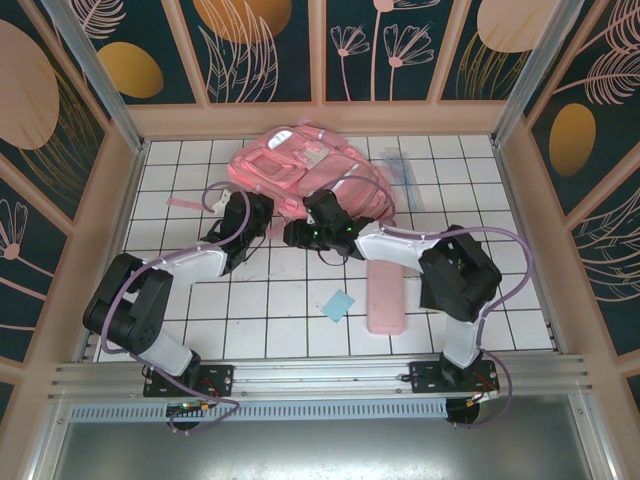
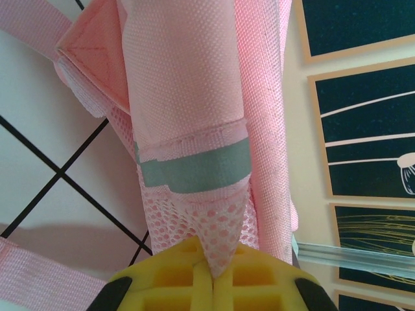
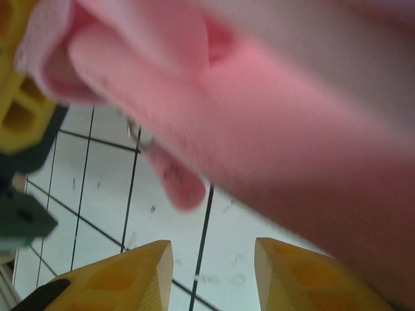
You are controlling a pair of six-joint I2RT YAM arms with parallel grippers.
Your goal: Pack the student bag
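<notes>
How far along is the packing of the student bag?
Done: nothing visibly packed; the pencil case and a blue slip lie on the table. In hand: the left end effector pinches the student bag mesh; the right end effector is open beside it. Left: open bag, load items.

Seen from the right wrist, the student bag (image 3: pixel 272 116) is a blur, running off the edges from 12 to 4 o'clock. The left fingers (image 2: pixel 168 288) are cut off at 10 o'clock. The clear item (image 1: pixel 400 165) at the bag's 3 o'clock is too faint to tell.
</notes>
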